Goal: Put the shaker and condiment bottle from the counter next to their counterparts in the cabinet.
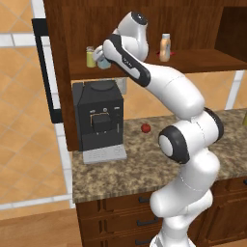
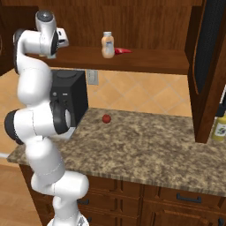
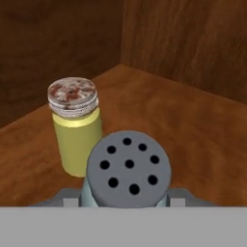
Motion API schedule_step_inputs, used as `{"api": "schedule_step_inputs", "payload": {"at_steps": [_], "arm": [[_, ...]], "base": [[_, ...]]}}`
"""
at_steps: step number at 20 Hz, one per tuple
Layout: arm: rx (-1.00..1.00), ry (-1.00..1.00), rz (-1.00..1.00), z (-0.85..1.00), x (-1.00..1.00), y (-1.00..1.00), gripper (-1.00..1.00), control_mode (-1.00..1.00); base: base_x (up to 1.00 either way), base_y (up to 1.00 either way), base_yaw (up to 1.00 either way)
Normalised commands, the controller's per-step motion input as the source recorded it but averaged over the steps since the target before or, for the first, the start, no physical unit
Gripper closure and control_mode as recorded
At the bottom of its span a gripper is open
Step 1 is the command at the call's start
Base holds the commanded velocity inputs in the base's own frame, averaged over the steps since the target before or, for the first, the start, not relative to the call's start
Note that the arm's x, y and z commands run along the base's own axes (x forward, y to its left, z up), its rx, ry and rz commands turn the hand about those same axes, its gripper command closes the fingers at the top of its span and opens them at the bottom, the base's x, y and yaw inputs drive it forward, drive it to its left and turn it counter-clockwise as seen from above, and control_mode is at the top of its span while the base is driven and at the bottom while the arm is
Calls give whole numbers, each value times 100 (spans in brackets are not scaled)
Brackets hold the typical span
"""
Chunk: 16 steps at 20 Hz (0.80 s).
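My gripper is up at the left end of the cabinet shelf, shut on the shaker, whose grey perforated cap sits between the fingers in the hand view. The pale blue-grey body shows at the hand. Just left of it stands the yellow-green shaker, upright with a silver cap, a small gap apart. The condiment bottle stands upright further right on the shelf, beside the flat red item. Whether the shaker's base touches the shelf board is hidden.
A black coffee machine stands on the counter under the shelf's left end. A small red round object lies mid-counter. The open cabinet door hangs at the right, with a yellow bottle behind it.
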Motion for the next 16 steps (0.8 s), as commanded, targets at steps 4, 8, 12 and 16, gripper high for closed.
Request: {"api": "schedule_step_inputs", "payload": {"at_steps": [4,8,12,16], "arm": [[0,0,0,-43,22,16,100,-100],[0,1,-3,-65,5,47,-100,-100],[1,0,-3,-56,0,26,-100,-100],[2,0,-1,-34,0,0,-100,-100]], "base": [[0,0,0],[0,0,0],[0,0,0],[0,0,0]]}}
